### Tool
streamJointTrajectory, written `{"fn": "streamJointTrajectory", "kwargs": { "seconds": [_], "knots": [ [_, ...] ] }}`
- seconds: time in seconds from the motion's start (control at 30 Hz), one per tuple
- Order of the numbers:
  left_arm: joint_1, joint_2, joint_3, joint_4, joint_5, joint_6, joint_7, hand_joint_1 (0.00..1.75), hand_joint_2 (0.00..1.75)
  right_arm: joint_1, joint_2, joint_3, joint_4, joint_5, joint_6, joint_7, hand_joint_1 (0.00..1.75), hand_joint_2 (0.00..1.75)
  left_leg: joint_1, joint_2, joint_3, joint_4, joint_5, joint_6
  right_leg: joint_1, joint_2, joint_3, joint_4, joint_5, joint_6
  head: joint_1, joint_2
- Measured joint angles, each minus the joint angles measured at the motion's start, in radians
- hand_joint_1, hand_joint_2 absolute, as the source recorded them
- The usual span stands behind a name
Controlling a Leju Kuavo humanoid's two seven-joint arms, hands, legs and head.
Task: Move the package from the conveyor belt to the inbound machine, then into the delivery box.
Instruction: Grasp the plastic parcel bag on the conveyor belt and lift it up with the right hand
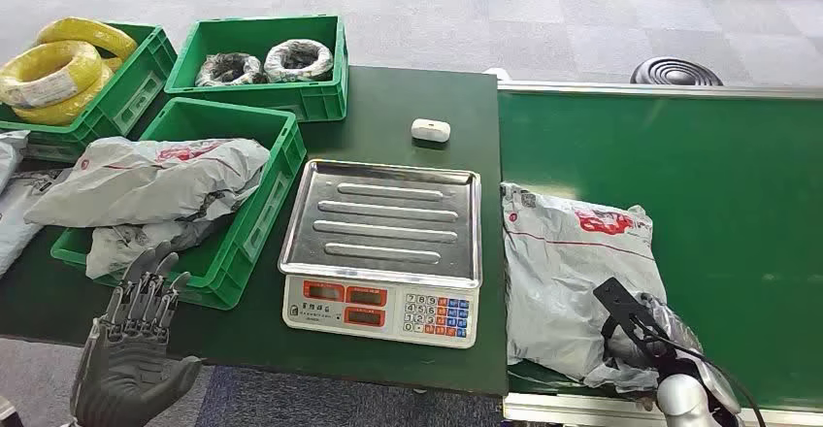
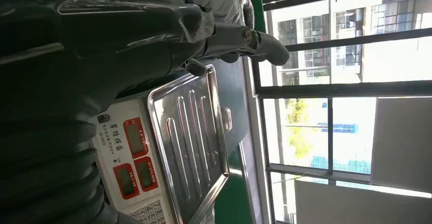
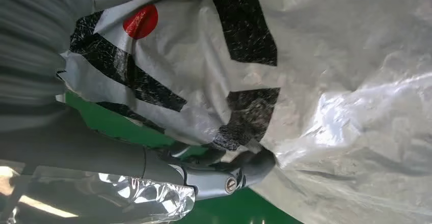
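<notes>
A grey plastic package (image 1: 568,262) with red print lies on the green conveyor belt (image 1: 738,184), right of the scale. My right hand (image 1: 648,338) grips its near right corner; up close the thumb (image 3: 224,175) presses into the crinkled package (image 3: 326,81). The inbound machine is a scale with a steel tray (image 1: 386,215), bare on top, also seen beside my left hand as the scale (image 2: 188,142). The delivery box, a green crate (image 1: 264,215), holds other grey packages. My left hand (image 1: 131,349) hovers at the table's near left edge, fingers (image 2: 254,43) stretched out and holding nothing.
Two more green crates stand at the back left, one with yellow cable coils (image 1: 63,68), one with black coils (image 1: 264,60). A small white device (image 1: 430,130) lies behind the scale. A black round object (image 1: 676,72) sits beyond the belt. More grey bags (image 1: 12,204) lie at the far left.
</notes>
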Motion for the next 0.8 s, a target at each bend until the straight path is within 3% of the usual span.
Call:
{"fn": "streamJointTrajectory", "kwargs": {
  "seconds": [0.33,0.57,0.67,0.8],
  "knots": [
    [0.015,0.001,-0.01,-0.015,-0.016,0.006,0.0,0.0,1.75,-0.099,0.0,0.023,0.068,-0.005,-0.034,-0.008,1.75,1.75,0.0,0.0,0.0,0.0,0.0,0.0,0.0,0.0,0.0,0.0,0.0,0.0,0.0,0.0],
    [0.019,0.001,-0.013,-0.018,-0.021,0.008,-0.001,0.0,1.75,-0.115,0.003,0.027,0.07,-0.023,-0.068,-0.034,1.75,1.75,0.0,0.0,-0.001,0.0,0.0,0.0,0.0,0.0,0.0,0.0,0.0,0.0,0.0,0.0],
    [0.025,0.002,-0.015,-0.024,-0.036,0.02,-0.014,0.0,1.75,-0.118,0.014,0.013,0.027,-0.086,-0.176,-0.1,1.75,1.75,0.0,0.0,-0.002,0.0,0.0,0.0,0.0,0.0,-0.001,0.0,0.0,0.0,0.0,0.0],
    [0.035,0.02,-0.036,-0.039,-0.074,0.069,-0.056,0.0,1.75,-0.13,0.027,-0.027,-0.124,-0.247,-0.467,-0.23,1.75,1.75,0.0,-0.002,-0.002,0.0,0.001,0.0,0.0,-0.002,-0.001,0.0,0.0,0.0,0.0,0.0]
  ]
}}
